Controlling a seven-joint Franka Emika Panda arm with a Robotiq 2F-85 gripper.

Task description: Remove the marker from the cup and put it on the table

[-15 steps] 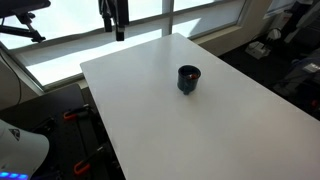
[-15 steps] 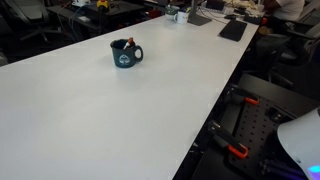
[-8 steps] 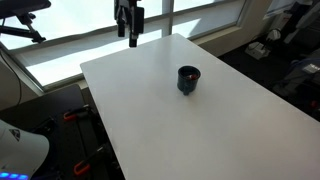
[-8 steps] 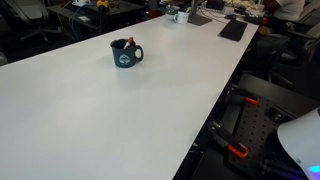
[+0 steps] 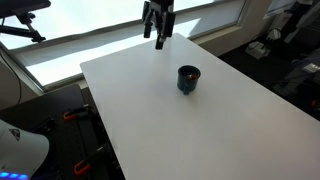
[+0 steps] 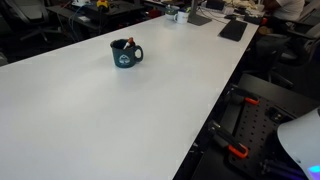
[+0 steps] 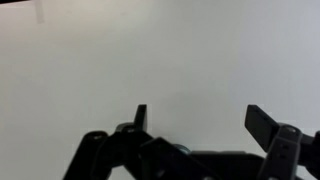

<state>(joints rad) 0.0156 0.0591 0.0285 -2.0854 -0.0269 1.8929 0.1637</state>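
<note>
A small dark cup [image 5: 188,79] stands on the white table [image 5: 200,130]; in an exterior view it shows a handle and a pale mark on its side [image 6: 126,53]. The marker [image 6: 130,41] pokes out of it as a short reddish tip above the rim. My gripper [image 5: 158,38] hangs high over the table's far edge, up and to the left of the cup, well apart from it. In the wrist view the gripper [image 7: 200,118] stands open with bare white table between its fingers; only a bit of the cup's rim shows at the bottom, behind the gripper.
Windows and a dark floor lie beyond the table's far edge [image 5: 140,50]. A keyboard [image 6: 233,30] and small items [image 6: 180,14] sit at the table's far end. Black chairs and equipment [image 5: 290,50] stand beside the table.
My gripper has moved to the right along the table's far edge, closer to the cup. Its jaws stayed open. Cup and marker have not moved.
</note>
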